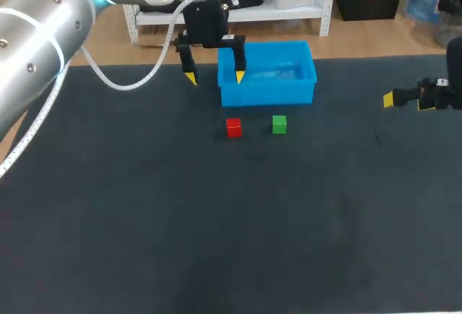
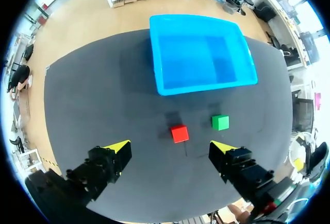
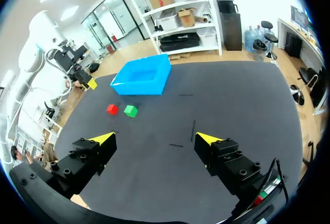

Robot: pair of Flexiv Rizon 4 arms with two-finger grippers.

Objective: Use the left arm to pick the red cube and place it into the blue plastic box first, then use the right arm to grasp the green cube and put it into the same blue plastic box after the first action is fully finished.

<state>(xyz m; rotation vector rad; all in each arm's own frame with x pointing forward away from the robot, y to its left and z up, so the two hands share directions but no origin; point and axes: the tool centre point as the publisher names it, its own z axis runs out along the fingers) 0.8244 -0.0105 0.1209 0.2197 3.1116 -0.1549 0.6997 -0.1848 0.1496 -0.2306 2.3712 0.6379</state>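
Note:
The red cube lies on the dark table just in front of the blue plastic box, with the green cube close to its right. My left gripper hangs open high over the table in front of the box. In the left wrist view the red cube lies just ahead of the open left gripper, between its fingers' lines, the green cube beside it and the empty box beyond. My right gripper stands open at the far right; in its own view the right gripper is far from the cubes.
The dark table stretches wide in front of the cubes. A white cable loops from my left arm above the table's back left.

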